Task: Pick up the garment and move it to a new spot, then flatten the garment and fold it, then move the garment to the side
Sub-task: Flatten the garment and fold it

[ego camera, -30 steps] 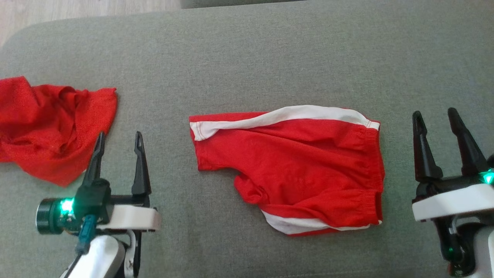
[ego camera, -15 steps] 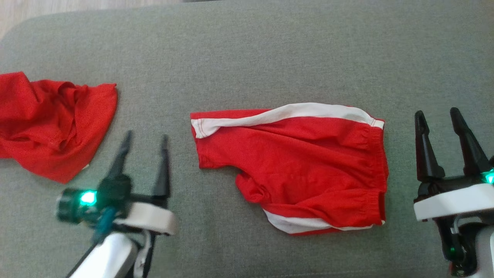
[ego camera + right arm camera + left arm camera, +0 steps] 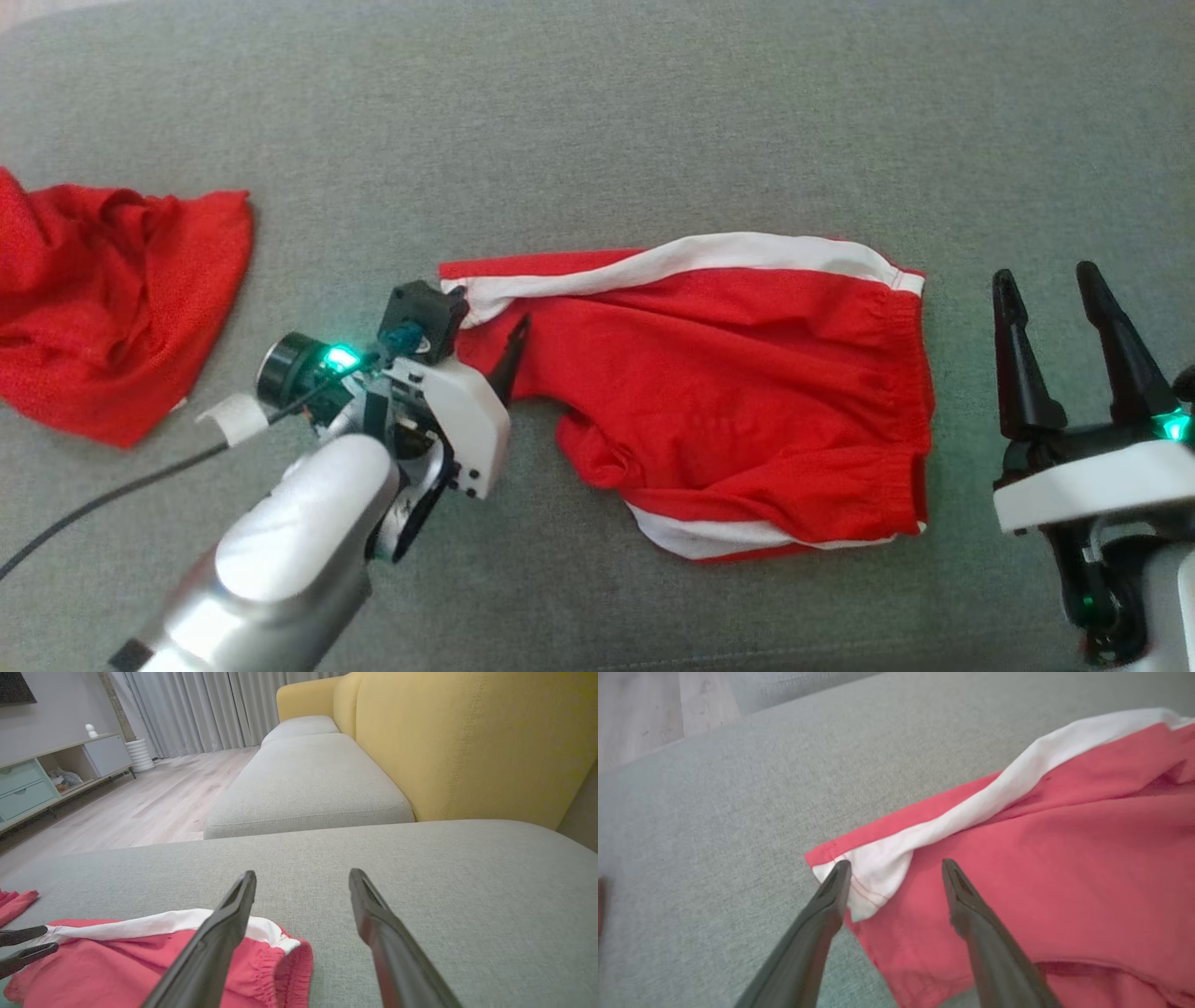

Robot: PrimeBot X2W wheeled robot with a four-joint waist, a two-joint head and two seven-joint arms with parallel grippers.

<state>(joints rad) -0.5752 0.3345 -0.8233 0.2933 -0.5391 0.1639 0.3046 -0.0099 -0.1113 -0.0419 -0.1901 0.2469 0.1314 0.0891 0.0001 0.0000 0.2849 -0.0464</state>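
Poised left gripper [image 3: 894, 870] over hem corner of shorts [image 3: 738, 392], jaws spread; lay lengthwise left-right — right gripper [image 3: 1046, 271] spread too, off waistband end.

A crumpled red cloth [image 3: 112, 308] lies at the left edge on the grey cushion [image 3: 653, 121]. In the right wrist view, a yellow backrest [image 3: 467, 742] stands upper right, with curtains [image 3: 196, 709], a wood floor [image 3: 154, 798] and a cabinet [image 3: 42, 779] upper left.
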